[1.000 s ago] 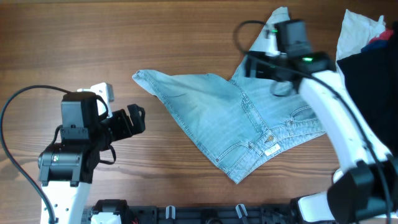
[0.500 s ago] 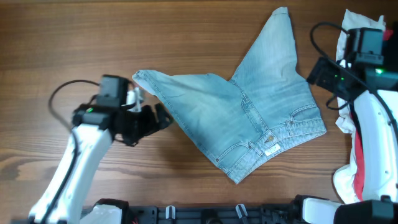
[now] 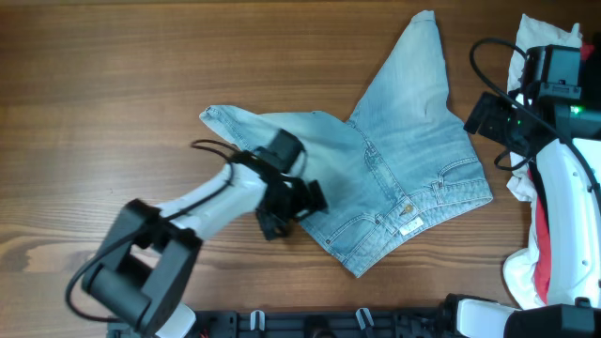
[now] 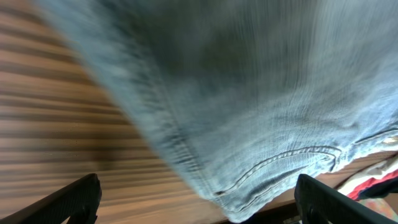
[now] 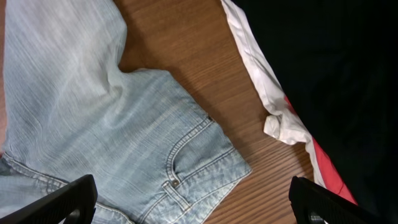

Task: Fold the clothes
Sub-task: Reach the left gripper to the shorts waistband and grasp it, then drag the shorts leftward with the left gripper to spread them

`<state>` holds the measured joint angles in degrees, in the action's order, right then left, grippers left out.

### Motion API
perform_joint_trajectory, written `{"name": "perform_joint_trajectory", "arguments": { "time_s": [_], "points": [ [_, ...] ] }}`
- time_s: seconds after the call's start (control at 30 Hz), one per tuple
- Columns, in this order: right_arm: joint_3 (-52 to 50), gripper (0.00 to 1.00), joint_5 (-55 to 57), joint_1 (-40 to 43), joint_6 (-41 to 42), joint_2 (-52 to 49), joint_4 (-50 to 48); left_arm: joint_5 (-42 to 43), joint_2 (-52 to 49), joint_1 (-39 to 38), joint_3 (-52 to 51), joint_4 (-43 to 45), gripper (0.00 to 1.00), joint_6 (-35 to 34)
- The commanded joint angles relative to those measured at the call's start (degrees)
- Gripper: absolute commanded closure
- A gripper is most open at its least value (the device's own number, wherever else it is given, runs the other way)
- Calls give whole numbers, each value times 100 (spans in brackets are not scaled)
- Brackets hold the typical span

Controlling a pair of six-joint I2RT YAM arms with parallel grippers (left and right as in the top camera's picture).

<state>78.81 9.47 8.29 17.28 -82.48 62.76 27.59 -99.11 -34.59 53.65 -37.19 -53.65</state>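
Observation:
The light blue denim shorts lie flat on the wooden table, one leg pointing left, the other up toward the far edge, waistband at the lower right. My left gripper is open and empty, low over the left leg's lower edge; its view shows blurred denim close between the fingertips. My right gripper is open and empty, hovering beside the right side of the shorts. Its view shows the waistband corner and pocket rivet between the fingertips.
A pile of white, dark navy and red garments lies along the table's right edge, also in the right wrist view. Bare wooden tabletop extends to the left. The table's front rail runs along the bottom.
My left arm has swung right from the table's left side onto the shorts' left leg. My right arm pulled back from over the upper leg to the right edge, then held still.

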Motion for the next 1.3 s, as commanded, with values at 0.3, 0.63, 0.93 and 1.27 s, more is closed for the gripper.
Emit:
{"name": "perform_joint_trajectory", "arguments": {
  "time_s": [0.3,0.63,0.93,1.27],
  "points": [
    [70,0,37,4,-76,72,94,-492,-505,-1596,57,914,42,-1803],
    [70,0,37,4,-79,72,96,-798,-505,-1687,57,761,96,-1794],
    [70,0,37,4,-81,72,98,-2245,181,229,59,-1482,96,-573],
    [70,0,-59,4,-81,72,98,-1349,938,5812,1283,-2245,25,1628]
  ]
}}
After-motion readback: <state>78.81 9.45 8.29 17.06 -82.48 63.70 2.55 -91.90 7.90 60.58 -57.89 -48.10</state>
